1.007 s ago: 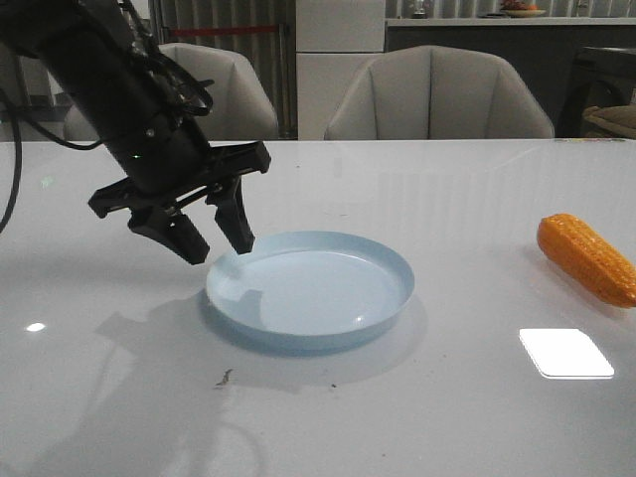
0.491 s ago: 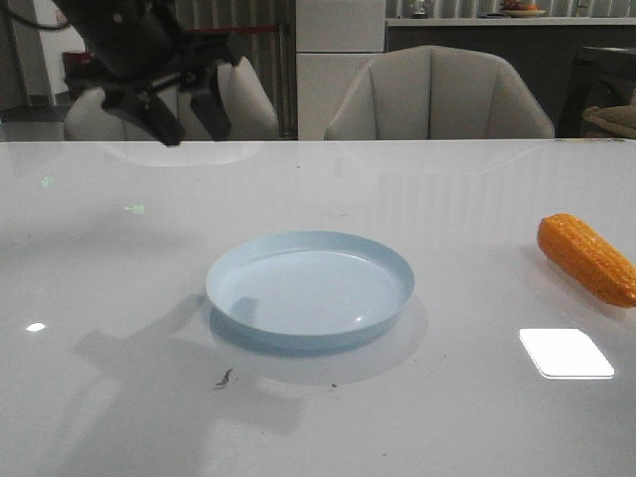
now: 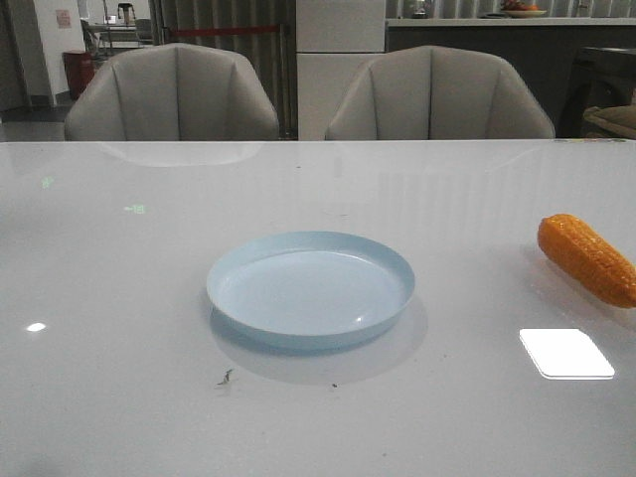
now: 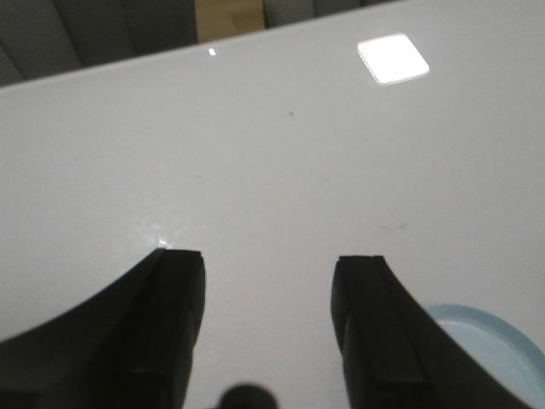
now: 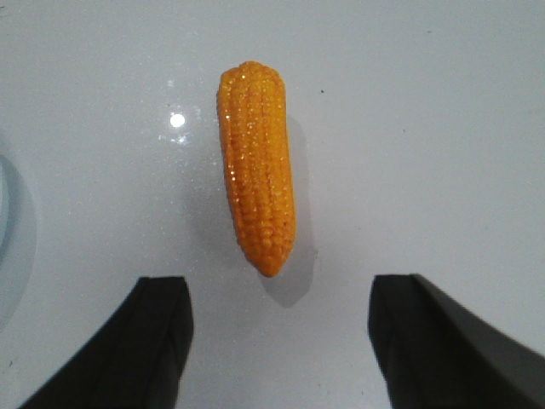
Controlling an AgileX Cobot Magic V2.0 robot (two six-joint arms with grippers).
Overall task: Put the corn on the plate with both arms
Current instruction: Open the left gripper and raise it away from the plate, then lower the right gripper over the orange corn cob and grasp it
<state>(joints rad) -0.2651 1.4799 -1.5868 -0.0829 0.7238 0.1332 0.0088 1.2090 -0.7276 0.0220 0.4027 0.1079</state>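
The left arm was by the plate a second ago; now it has gone up and out of the front view. From the front, the pale blue plate (image 3: 310,288) sits alone in the middle of the white table (image 3: 119,397). It has nothing on it. The orange corn (image 3: 587,259) lies far off to the right, well apart from the plate.

In the left wrist view, the left gripper (image 4: 268,268) is partly open over bare table, holding nothing. A bit of the plate's rim (image 4: 490,336) peeks in beside one finger.

In the right wrist view, the right gripper (image 5: 281,311) is spread wide, above the corn (image 5: 256,166). The pointed tip faces the gap, likely so the fingers can come down around it.
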